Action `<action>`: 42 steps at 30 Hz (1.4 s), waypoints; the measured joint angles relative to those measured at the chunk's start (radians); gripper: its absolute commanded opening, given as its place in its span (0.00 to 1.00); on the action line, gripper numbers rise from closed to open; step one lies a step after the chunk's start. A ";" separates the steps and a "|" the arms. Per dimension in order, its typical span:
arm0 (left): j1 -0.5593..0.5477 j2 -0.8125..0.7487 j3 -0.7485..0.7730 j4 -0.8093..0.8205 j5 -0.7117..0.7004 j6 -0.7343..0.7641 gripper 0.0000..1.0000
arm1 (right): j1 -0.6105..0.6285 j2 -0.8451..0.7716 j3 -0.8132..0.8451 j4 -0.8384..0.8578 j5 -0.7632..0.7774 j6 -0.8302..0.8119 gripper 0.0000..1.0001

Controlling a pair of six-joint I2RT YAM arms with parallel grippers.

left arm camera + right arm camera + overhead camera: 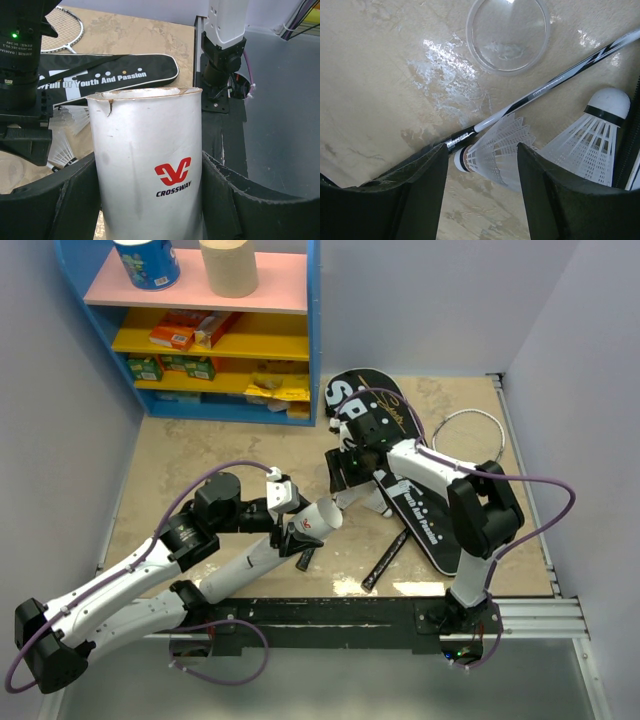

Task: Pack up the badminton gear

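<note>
Pale lilac walls (430, 300) close in the tan, marbled bench (200, 455) on 3 sides. The bench surface shows glossy patches in the right wrist view. A blue shelf unit (312, 330) with pink and yellow boards stands at the far left corner and holds paper rolls and small boxes.

The black bag (425, 525) lies slanted on the right half of the bench, its SPORT end towards the shelf unit. Part of it is under the right arm. A white racket head (475, 435) lies just beyond the bag's right edge, and a black handle (385, 560) sticks out at its near edge.

The left gripper (305, 530) is clamped around the white tube (318, 517), which is tilted above the bench centre with its open mouth towards the bag.

The right gripper (480, 160) hangs low over the bench beside the bag, jaws apart. A plastic shuttlecock (495, 150) lies in the gap. I cannot tell if the gripper touches it. A second shuttlecock (592, 135) lies just beside the first. A thin racket shaft (545, 87) runs past both, near a clear round lid (507, 32).
</note>
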 measured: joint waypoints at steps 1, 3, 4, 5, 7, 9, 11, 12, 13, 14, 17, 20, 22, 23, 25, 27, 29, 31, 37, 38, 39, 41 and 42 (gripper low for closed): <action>0.000 0.001 0.000 0.000 0.000 0.000 0.08 | -0.001 0.001 -0.006 0.003 -0.004 -0.002 0.61; 0.000 0.003 0.000 0.000 0.000 0.000 0.08 | -0.002 0.001 -0.017 0.005 -0.018 -0.003 0.59; 0.000 0.005 0.000 0.000 0.000 0.000 0.08 | -0.002 0.001 -0.022 0.008 -0.025 -0.003 0.57; 0.000 0.007 0.000 0.000 0.000 0.000 0.08 | -0.003 0.001 -0.026 0.008 -0.037 -0.004 0.56; 0.000 0.010 0.000 0.000 0.000 0.000 0.08 | -0.003 0.001 -0.032 0.008 -0.054 -0.007 0.45; 0.000 0.010 0.000 0.000 0.000 0.000 0.08 | -0.003 0.001 -0.037 0.008 -0.074 -0.013 0.29; 0.000 0.010 0.000 0.000 0.000 0.000 0.08 | -0.003 0.001 -0.040 0.007 -0.093 -0.019 0.03; 0.000 0.010 0.000 0.000 0.000 0.000 0.08 | -0.004 0.001 -0.041 0.006 -0.103 -0.019 0.00; 0.000 0.011 0.000 0.000 0.000 0.000 0.08 | -0.004 0.001 -0.042 0.005 -0.109 -0.016 0.00; 0.000 0.011 0.000 0.000 0.000 0.000 0.08 | -0.004 0.001 -0.042 0.005 -0.117 -0.020 0.00; 0.000 0.011 0.000 0.000 0.000 0.000 0.08 | -0.004 -0.002 -0.042 0.002 -0.125 -0.017 0.00; 0.000 0.011 0.000 0.000 0.000 0.000 0.08 | -0.005 -0.023 -0.043 -0.012 -0.123 -0.010 0.00; 0.000 0.011 0.000 0.000 0.000 0.000 0.08 | -0.005 -0.058 -0.043 -0.024 -0.121 0.002 0.00; 0.000 0.011 0.000 0.000 0.000 0.000 0.08 | -0.004 -0.084 -0.043 -0.032 -0.119 0.008 0.00; 0.000 0.011 0.000 0.000 0.000 0.000 0.08 | -0.005 -0.161 -0.041 -0.052 -0.105 0.024 0.00; 0.000 0.011 0.000 0.000 0.000 0.000 0.08 | -0.004 -0.222 -0.030 -0.068 -0.087 0.036 0.00; 0.000 0.012 0.000 0.000 -0.001 0.000 0.08 | -0.005 -0.305 -0.003 -0.089 -0.057 0.052 0.00; 0.000 0.013 0.000 0.000 -0.004 0.000 0.08 | -0.005 -0.372 0.016 -0.092 -0.034 0.066 0.00; 0.000 0.028 0.000 0.003 -0.047 0.000 0.05 | -0.005 -0.562 0.053 -0.103 0.018 0.092 0.00; 0.000 0.036 0.000 0.005 -0.058 0.000 0.05 | -0.005 -0.581 0.067 -0.108 0.019 0.092 0.00; 0.000 0.047 0.000 0.007 -0.071 0.000 0.05 | -0.005 -0.599 0.084 -0.114 0.018 0.092 0.00; 0.002 0.067 0.000 0.010 -0.095 0.000 0.05 | -0.005 -0.621 0.106 -0.121 0.015 0.091 0.00; 0.003 0.073 0.000 0.010 -0.104 0.000 0.05 | -0.005 -0.632 0.115 -0.125 0.010 0.092 0.00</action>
